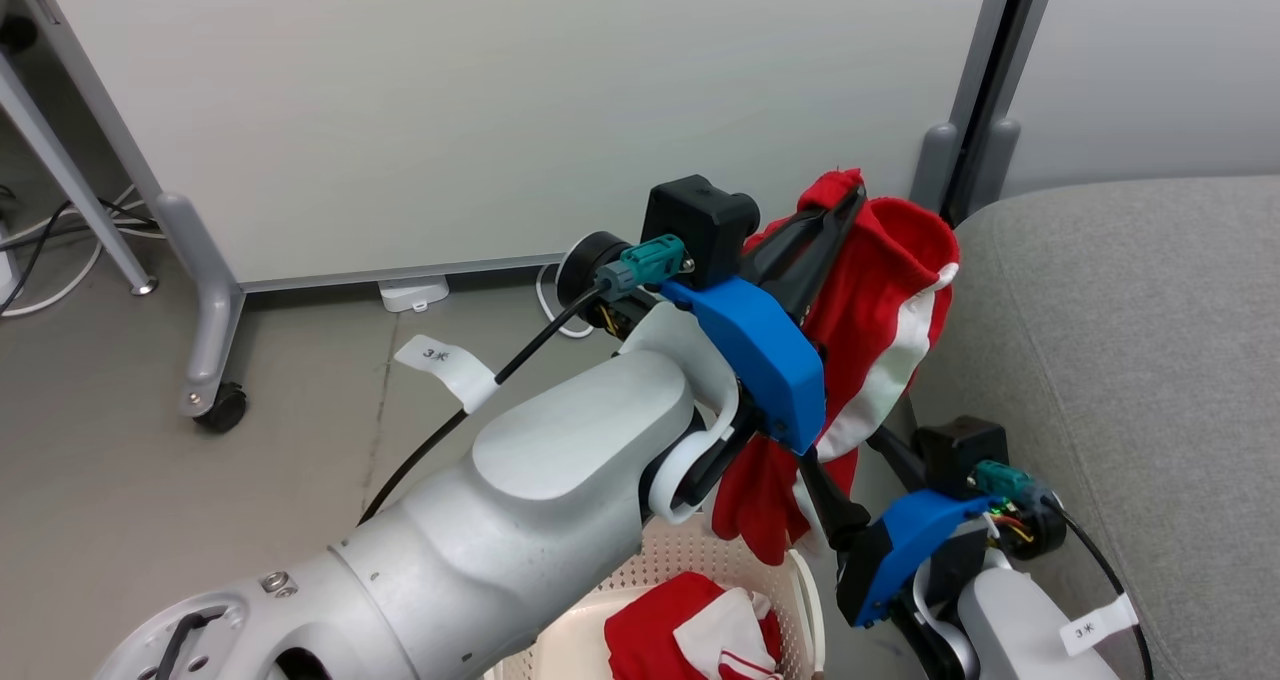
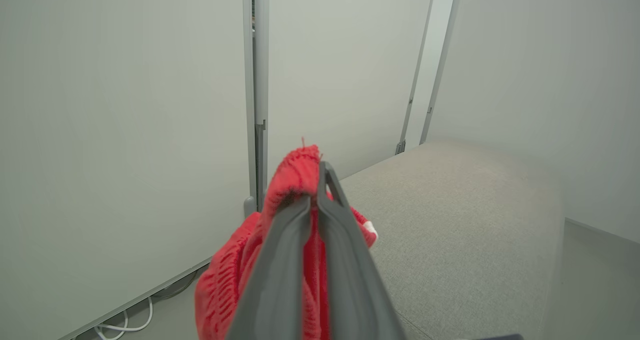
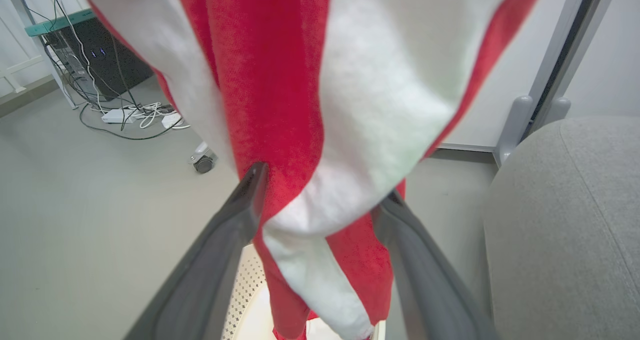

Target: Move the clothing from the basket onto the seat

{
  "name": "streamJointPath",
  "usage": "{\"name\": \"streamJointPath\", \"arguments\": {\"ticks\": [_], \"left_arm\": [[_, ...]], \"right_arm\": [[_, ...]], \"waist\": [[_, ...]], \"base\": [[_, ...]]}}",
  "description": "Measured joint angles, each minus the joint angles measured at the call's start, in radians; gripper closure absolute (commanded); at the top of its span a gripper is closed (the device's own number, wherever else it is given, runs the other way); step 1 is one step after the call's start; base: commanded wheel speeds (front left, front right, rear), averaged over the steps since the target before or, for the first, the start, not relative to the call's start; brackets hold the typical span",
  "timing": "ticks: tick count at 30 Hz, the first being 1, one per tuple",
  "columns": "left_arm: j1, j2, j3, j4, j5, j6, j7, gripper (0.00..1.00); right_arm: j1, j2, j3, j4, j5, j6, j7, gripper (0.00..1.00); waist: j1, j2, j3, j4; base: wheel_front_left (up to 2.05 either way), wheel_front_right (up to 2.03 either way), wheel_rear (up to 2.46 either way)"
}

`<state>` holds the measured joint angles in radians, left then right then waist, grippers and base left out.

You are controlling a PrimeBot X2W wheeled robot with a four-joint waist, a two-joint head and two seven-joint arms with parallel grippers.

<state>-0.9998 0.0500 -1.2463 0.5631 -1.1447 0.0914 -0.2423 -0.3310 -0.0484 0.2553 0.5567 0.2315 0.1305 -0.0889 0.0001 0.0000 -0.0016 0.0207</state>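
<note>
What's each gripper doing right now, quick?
Left gripper: shut on the red garment.
Right gripper: open; the same garment hangs between its fingers.

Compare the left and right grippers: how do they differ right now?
The left gripper is shut on the top of the red garment. The right gripper stands wide open, with the garment's lower part hanging loose between its fingers. The left gripper is high, pointing toward the wall. The right gripper sits lower, between the basket and the sofa. Both have dark fingers on a blue mount.
</note>
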Motion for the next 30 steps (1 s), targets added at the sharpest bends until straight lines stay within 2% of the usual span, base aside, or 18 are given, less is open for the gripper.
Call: {"name": "streamJointPath", "arguments": {"ticks": [8,9,10,11,12,25,26,27,28,29,30], "left_arm": [[-0.007,0.0,-0.018,-0.014,-0.012,0.0,0.005,1.0],[-0.007,0.0,-0.02,-0.014,-0.013,0.0,0.008,1.0],[-0.007,0.0,-0.022,-0.015,-0.015,0.0,0.008,1.0],[-0.007,0.0,-0.023,-0.014,-0.016,0.0,0.008,1.0],[-0.007,0.0,-0.024,-0.014,-0.016,0.0,0.011,1.0],[-0.007,0.0,-0.032,0.007,-0.014,-0.001,0.025,1.0],[-0.007,0.0,-0.032,0.008,-0.012,-0.001,0.025,0.89],[-0.007,0.0,-0.032,0.01,-0.011,-0.001,0.025,0.62],[-0.007,0.0,-0.032,0.012,-0.008,0.0,0.025,0.14],[-0.007,0.0,-0.032,0.016,-0.007,0.0,0.025,0.0],[-0.007,0.0,-0.032,0.019,-0.007,0.0,0.025,0.0]], "right_arm": [[-0.078,0.0,0.053,0.115,0.055,0.0,-0.028,0.0],[-0.085,0.0,0.059,0.125,0.062,0.0,-0.032,0.15],[-0.091,0.0,0.066,0.134,0.066,0.0,-0.037,0.44],[-0.097,0.0,0.073,0.143,0.074,0.0,-0.039,0.68],[-0.101,0.0,0.08,0.151,0.079,0.0,-0.047,1.0],[-0.129,0.0,0.118,0.221,0.097,0.0,-0.09,1.0],[-0.13,0.0,0.119,0.223,0.097,0.0,-0.09,1.0],[-0.132,0.0,0.119,0.225,0.097,0.0,-0.092,1.0],[-0.132,0.0,0.12,0.226,0.097,0.0,-0.093,1.0],[-0.133,0.0,0.12,0.228,0.097,0.0,-0.093,1.0],[-0.135,0.0,0.12,0.23,0.097,0.0,-0.095,1.0]], "waist": [[0.0,0.0,-0.002,0.007],[0.0,0.0,-0.003,0.007],[0.0,0.0,-0.003,0.007],[0.0,0.0,-0.003,0.007],[0.0,0.0,-0.003,0.007],[0.0,0.0,-0.008,-0.007],[0.0,0.0,-0.008,-0.007],[0.0,0.0,-0.008,-0.008],[0.0,0.0,-0.008,-0.008],[0.0,0.0,-0.007,-0.009],[0.0,0.0,-0.007,-0.009]], "base": [[0.0,0.0,0.0],[0.0,0.0,0.0],[0.0,0.0,0.0],[0.0,0.0,0.0],[0.0,0.0,0.0],[0.0,0.0,0.0],[0.0,0.0,0.0],[0.0,0.0,0.0],[0.0,0.0,0.0],[0.0,0.0,0.0],[0.0,0.0,0.0]]}}
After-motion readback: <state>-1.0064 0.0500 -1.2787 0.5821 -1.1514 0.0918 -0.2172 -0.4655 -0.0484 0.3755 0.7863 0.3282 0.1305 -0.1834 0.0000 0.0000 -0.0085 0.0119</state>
